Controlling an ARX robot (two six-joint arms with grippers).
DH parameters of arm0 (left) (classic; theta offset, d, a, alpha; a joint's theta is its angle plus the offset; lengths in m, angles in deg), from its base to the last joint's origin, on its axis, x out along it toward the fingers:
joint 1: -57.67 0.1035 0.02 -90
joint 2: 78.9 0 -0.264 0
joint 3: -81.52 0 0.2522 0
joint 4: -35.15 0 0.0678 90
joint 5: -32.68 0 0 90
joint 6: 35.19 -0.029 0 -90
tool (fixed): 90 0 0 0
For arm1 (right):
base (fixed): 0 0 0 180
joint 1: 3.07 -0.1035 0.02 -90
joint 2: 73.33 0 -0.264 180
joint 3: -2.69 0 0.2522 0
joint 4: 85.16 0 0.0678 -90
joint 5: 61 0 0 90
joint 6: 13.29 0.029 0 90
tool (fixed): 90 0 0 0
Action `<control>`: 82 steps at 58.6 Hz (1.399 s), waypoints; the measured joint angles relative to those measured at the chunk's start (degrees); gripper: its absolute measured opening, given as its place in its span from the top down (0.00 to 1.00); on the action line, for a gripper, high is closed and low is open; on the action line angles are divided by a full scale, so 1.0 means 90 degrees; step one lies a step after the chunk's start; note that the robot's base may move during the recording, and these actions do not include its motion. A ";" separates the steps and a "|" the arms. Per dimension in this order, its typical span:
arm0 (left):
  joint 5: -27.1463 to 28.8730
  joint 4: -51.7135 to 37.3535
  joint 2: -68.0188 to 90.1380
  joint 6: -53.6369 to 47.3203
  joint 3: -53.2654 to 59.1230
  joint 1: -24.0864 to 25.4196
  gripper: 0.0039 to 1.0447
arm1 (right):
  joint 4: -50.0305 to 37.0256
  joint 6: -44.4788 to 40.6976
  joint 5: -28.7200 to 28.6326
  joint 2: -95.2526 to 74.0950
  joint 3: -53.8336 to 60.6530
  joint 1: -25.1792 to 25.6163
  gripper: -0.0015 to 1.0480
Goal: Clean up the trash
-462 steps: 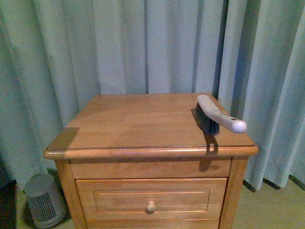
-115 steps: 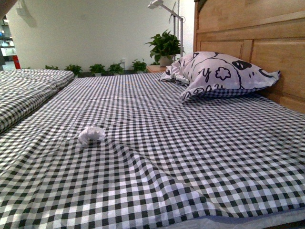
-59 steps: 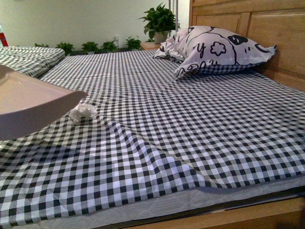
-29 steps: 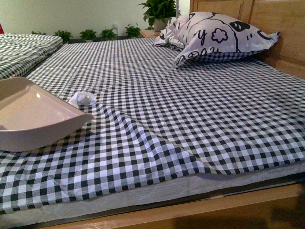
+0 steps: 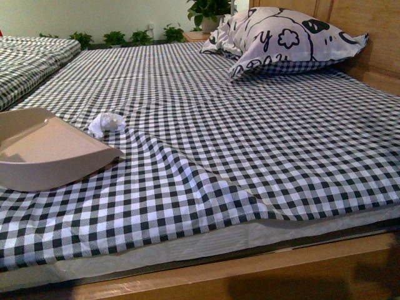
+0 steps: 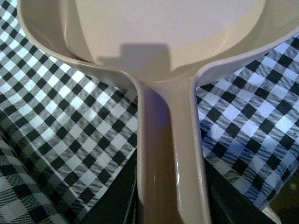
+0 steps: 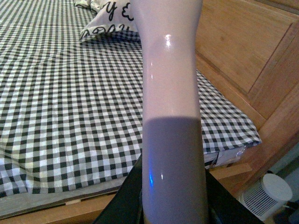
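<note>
On the checked bed (image 5: 250,144), the pink dustpan (image 5: 56,165) has come down from its raised pose of a second ago. It now rests on the cover with its open lip turned toward the trash (image 5: 106,123). The wad lies just beyond that lip, not yet inside, and has not shifted. The left hand (image 6: 170,205) is clamped on the dustpan's handle. The right hand (image 7: 173,205) is clamped on the brush (image 7: 170,70), and the wad does not show in its wrist view. The pan looks placed, so sweeping the wad in with the brush is likely the next step.
</note>
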State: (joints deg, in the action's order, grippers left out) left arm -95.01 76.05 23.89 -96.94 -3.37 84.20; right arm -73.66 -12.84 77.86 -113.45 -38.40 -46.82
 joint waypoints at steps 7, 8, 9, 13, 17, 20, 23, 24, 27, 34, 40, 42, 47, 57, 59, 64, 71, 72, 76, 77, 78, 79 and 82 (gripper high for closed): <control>0.0000 0.0272 0.0058 -0.0012 -0.0068 -0.0007 0.74 | 0.0000 0.0002 0.0002 0.0000 0.0000 0.0000 0.82; 0.0002 0.0330 0.0063 -0.0017 -0.0073 -0.0010 0.74 | 0.0000 0.0000 0.0002 0.0000 0.0000 0.0000 0.82; 0.0005 0.0406 0.0070 -0.0032 -0.0080 -0.0015 0.74 | 0.0000 0.0002 0.0002 0.0000 0.0000 0.0000 0.82; 0.0022 0.0493 0.0085 -0.0068 -0.0121 -0.0019 0.74 | 0.0000 0.0002 0.0002 0.0000 0.0000 0.0000 0.82; 0.0049 0.0610 0.0100 -0.0112 -0.0187 -0.0019 0.74 | 0.0000 0.0002 0.0002 0.0000 0.0000 0.0000 0.82; 0.0073 0.0712 0.0109 -0.0143 -0.0238 -0.0019 0.74 | 0.0000 0.0002 0.0002 0.0000 0.0000 0.0000 0.82; 0.0073 0.0872 0.0117 -0.0194 -0.0306 -0.0017 0.74 | 0.0000 0.0000 0.0000 0.0000 0.0000 0.0000 0.82; 0.0075 0.0903 0.0117 -0.0216 -0.0321 -0.0017 0.74 | 0.0000 0.0000 0.0002 0.0000 0.0000 0.0000 0.82; 0.0095 0.0984 0.0117 -0.0272 -0.0352 -0.0012 0.74 | 0.0000 0.0002 0.0002 0.0000 0.0000 0.0000 0.82; 0.0146 0.1093 0.0119 -0.0384 -0.0384 0.0002 0.74 | 0.0000 0.0000 0.0002 0.0000 0.0000 0.0000 0.82; 0.0146 0.1054 0.0117 -0.0396 -0.0381 0.0005 0.74 | 0.0000 0.0002 0.0002 0.0000 0.0000 0.0000 0.82; 0.0148 0.1052 0.0117 -0.0403 -0.0376 0.0005 0.74 | 0.0000 0.0002 0.0000 0.0000 0.0000 0.0000 0.82; 0.0172 0.0933 0.0117 -0.0410 -0.0304 0.0005 0.74 | 0.0000 0.0002 0.0002 0.0000 0.0000 0.0000 0.82; 0.0172 0.0886 0.0117 -0.0408 -0.0267 0.0005 0.74 | 0.0000 0.0002 0.0002 0.0000 0.0000 0.0000 0.82; 0.0172 0.0886 0.0117 -0.0410 -0.0267 0.0005 0.74 | 0.0000 0.0002 0.0002 0.0000 0.0000 0.0000 0.82; 0.0172 0.0884 0.0117 -0.0410 -0.0267 0.0005 0.74 | 0.0000 0.0002 0.0002 0.0000 0.0000 0.0000 0.82; 0.0172 0.0884 0.0117 -0.0410 -0.0267 0.0005 0.74 | 0.0000 0.0000 0.0002 0.0000 0.0000 0.0000 0.82; 0.0172 0.0884 0.0117 -0.0410 -0.0267 0.0005 0.74 | 0.0000 0.0002 0.0000 0.0000 0.0000 0.0000 0.82; 0.0172 0.0884 0.0117 -0.0410 -0.0267 0.0005 0.74 | 0.0000 0.0002 0.0002 0.0000 0.0000 0.0000 0.82; 0.0172 0.0884 0.0117 -0.0410 -0.0267 0.0005 0.74 | 0.0000 0.0000 0.0002 0.0000 0.0000 0.0000 0.82; 0.0172 0.0884 0.0117 -0.0410 -0.0267 0.0005 0.74 | 0.0000 0.0000 0.0002 0.0000 0.0000 0.0000 0.82; 0.0172 0.0884 0.0117 -0.0410 -0.0267 0.0005 0.74 | 0.0012 0.0027 -0.0017 -0.0002 -0.0002 0.0002 0.82; 0.0170 0.0884 0.0117 -0.0410 -0.0267 0.0005 0.74 | 0.0631 0.0311 -0.0418 -0.0138 -0.0214 0.0114 0.82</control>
State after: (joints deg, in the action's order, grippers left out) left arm -93.48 84.01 24.94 -100.64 -5.78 84.24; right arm -67.97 -10.05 74.10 -114.69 -40.32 -45.79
